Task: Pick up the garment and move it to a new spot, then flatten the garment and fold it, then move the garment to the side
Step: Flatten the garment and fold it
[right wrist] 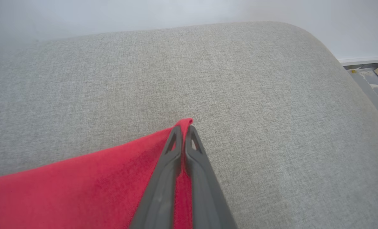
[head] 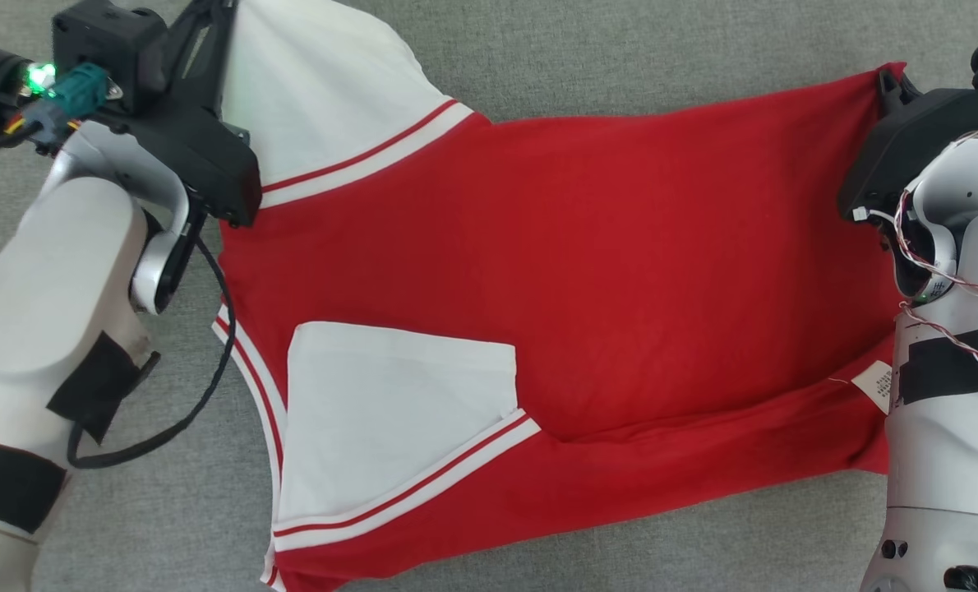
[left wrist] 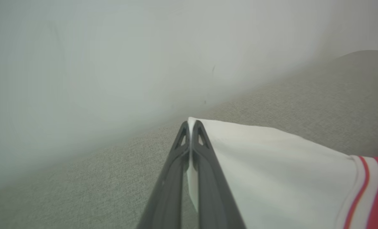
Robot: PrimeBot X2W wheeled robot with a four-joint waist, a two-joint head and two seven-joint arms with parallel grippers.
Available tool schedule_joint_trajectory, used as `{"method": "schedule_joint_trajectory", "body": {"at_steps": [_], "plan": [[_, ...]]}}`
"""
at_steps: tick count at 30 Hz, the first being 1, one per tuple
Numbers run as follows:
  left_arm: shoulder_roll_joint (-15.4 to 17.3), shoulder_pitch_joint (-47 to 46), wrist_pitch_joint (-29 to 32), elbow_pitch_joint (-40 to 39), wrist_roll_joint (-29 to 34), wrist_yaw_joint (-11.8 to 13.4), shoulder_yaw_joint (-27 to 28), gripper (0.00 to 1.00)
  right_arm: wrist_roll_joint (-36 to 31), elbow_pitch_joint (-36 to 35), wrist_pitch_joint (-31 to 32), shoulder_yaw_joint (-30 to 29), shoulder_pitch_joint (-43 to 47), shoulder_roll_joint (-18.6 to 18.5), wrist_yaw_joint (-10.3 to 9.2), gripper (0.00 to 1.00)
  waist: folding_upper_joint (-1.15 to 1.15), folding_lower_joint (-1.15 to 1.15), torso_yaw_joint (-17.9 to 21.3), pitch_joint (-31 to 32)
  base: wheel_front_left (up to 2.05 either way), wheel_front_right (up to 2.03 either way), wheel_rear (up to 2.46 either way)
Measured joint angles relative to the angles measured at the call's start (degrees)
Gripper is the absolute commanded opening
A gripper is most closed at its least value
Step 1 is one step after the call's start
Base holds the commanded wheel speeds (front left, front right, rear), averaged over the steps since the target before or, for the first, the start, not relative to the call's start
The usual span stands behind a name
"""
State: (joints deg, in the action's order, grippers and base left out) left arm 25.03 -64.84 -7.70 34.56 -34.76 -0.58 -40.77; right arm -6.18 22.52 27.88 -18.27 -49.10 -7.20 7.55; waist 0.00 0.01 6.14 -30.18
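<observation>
Dark-grey fingers of left gripper (left wrist: 190,125) pinch white sleeve tip (left wrist: 195,122), 10 o'clock; right gripper (right wrist: 183,130) pinches red hem corner (right wrist: 189,121), 2 o'clock. Garment (head: 588,271) stretched between them across grey cushion (head: 620,49), probably tensioned to flatten before folding.

Left gripper (left wrist: 191,124) pinched closed; right gripper (right wrist: 184,128) likewise

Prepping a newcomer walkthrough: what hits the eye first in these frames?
First is the red-and-white garment, spread wide across the grey cushion in the head view. Next come the pinches at its two far ends. The left gripper is shut on the tip of a white sleeve, and the right gripper is shut on a red corner.
</observation>
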Motion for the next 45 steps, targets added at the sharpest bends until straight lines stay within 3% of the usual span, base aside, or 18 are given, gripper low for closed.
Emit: {"method": "schedule_joint_trajectory", "body": {"at_steps": [10,16,28,37,45], "plan": [[0.0,6.92,-5.27,-5.66,-0.19,-0.85,-1.12,0.0,2.7,-2.69,-2.78,0.09,4.8,-1.53,0.0,0.0,0.0,0.0,-1.74,3.31,0.0,0.0,0.0],[1.99,17.73,-6.38,-17.35,-0.89,2.76,-1.07,0.0,4.86,-7.79,-2.76,0.05,12.1,-2.7,0.0,0.0,0.0,-0.01,-3.11,6.69,0.0,0.0,0.0],[5.38,40.01,-5.66,-39.02,-3.53,12.76,-3.6,0.0,6.58,-16.66,-1.12,-1.69,27.63,-3.9,0.0,0.0,-0.01,-0.02,-6.19,12.84,0.0,0.0,0.0],[5.12,47.34,-4.24,-40.99,-6.22,15.7,-5.34,0.0,5.97,-17.05,-0.86,-3.15,32.62,-4.47,0.0,0.0,-0.01,-0.02,-7.34,15.01,0.0,0.0,0.0],[4.32,49.68,-3.45,-38.1,-7.58,15.22,-7.01,0.0,5.57,-15.99,-0.65,-2.72,34.17,-5.57,0.0,0.0,-0.01,-0.02,-7.72,15.37,0.0,0.0,0.0]]}}
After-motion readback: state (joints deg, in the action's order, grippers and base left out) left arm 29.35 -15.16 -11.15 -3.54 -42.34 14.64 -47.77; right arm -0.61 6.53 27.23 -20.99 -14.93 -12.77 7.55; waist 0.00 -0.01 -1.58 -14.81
